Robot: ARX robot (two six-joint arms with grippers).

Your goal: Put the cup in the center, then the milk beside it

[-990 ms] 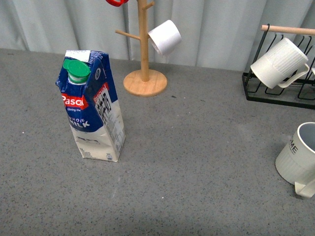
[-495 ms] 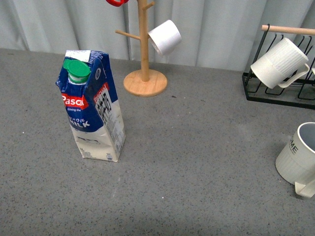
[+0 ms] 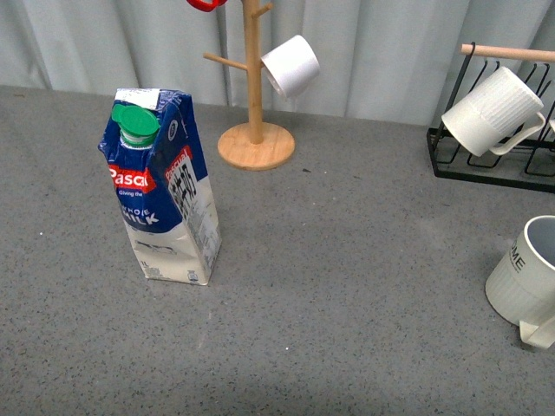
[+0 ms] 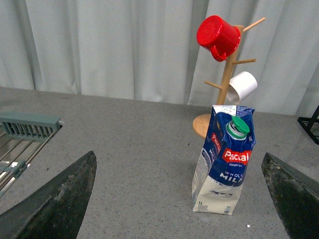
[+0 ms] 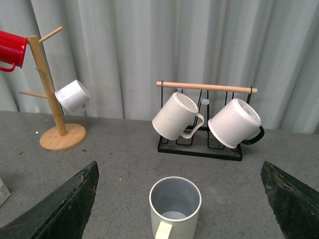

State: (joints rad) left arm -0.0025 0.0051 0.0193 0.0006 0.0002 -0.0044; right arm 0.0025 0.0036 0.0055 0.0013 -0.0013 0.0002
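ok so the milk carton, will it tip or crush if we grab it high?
Probably tippy: the milk carton is tall on a narrow base, so a push near the green cap could topple it. Its walls look creased, so it is likely soft under a hard squeeze. How full it is, and so its weight, cannot be judged.

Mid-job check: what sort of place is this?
Probably a staged kitchen counter: a grey speckled countertop, a wooden mug tree, a black wire mug rack, and a plain curtain backdrop.
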